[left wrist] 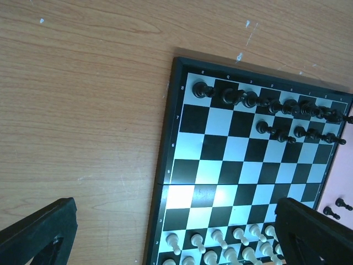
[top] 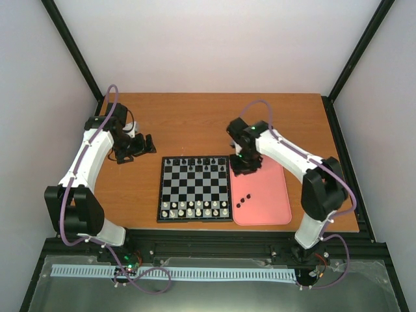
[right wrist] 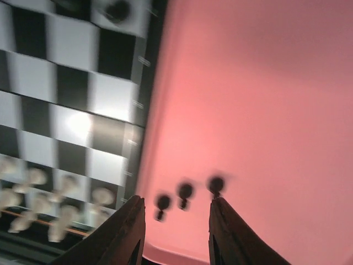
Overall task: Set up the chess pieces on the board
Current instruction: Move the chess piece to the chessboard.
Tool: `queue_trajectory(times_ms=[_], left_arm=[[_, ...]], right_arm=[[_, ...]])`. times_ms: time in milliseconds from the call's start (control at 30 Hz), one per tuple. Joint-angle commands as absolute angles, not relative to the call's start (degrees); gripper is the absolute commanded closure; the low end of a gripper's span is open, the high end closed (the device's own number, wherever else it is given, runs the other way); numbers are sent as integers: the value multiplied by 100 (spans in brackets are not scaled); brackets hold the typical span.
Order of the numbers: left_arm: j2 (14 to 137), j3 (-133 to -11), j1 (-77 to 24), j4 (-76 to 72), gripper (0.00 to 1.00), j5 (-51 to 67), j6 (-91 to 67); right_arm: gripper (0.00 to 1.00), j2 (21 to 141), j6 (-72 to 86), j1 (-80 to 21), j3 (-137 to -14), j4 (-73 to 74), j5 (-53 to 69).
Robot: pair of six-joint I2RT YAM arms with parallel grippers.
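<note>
Most of the board [top: 195, 188] looks set already. The pink tray [top: 273, 195] just beside it holds three loose chess pieces [top: 244, 198], so I'm between pickups. My right gripper [right wrist: 176, 212] hangs over the tray, fingers partly apart and empty. Next I need to drop down and pinch one.

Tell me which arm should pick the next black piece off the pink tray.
Right. The right gripper hangs open over the tray, by the three black pieces lying there. The left gripper sits across the board, far from the tray.
</note>
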State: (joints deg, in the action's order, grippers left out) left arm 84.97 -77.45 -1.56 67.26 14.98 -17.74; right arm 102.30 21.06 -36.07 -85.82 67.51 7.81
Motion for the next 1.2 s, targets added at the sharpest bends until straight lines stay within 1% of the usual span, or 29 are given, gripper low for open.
queue_trajectory(times_ms=[0, 133, 300, 367, 433, 500, 533, 600, 733, 800, 1000, 1167], left_arm=[[8364, -7904, -209, 6673, 0, 1617, -1611], [7988, -8022, -635, 6766, 0, 1392, -1557], [7754, -7808, -1502, 6748, 1, 1309, -1954], [7817, -7691, -1860, 6746, 3, 1263, -2110], [7903, -7619, -2218, 6741, 8, 1164, -2225], [7995, -7559, -2547, 6706, 18, 1048, -2344], [8076, -7528, -2669, 6682, 25, 1033, -2383], [8239, -7475, -2848, 6593, 41, 1051, -2459], [8610, -7404, -3167, 6247, 82, 1152, -2600], [8818, -7425, -3295, 6070, 98, 1192, -2670], [9532, -7337, -3433, 5286, 99, 1639, -2824], [10057, -7503, -3516, 4993, 99, 1698, -2851]], right_arm=[[67, 9612, 2248, -3361, -7429, 6544, 488], [67, 9299, 2360, -3093, -6927, 6325, 295], [66, 9200, 2307, -2736, -6545, 6088, 415], [66, 9202, 2292, -2669, -6417, 5954, 492], [67, 9238, 2280, -2631, -6343, 5829, 576], [67, 9301, 2236, -2599, -6336, 5715, 620], [67, 9348, 2208, -2575, -6353, 5671, 633], [67, 9448, 2143, -2500, -6411, 5596, 668], [67, 9538, 2048, -2318, -6458, 5421, 767], [67, 9579, 1999, -2250, -6458, 5355, 790], [67, 9681, 1883, -2096, -6442, 5224, 969], [67, 9687, 1772, -1956, -6443, 5187, 1093]])
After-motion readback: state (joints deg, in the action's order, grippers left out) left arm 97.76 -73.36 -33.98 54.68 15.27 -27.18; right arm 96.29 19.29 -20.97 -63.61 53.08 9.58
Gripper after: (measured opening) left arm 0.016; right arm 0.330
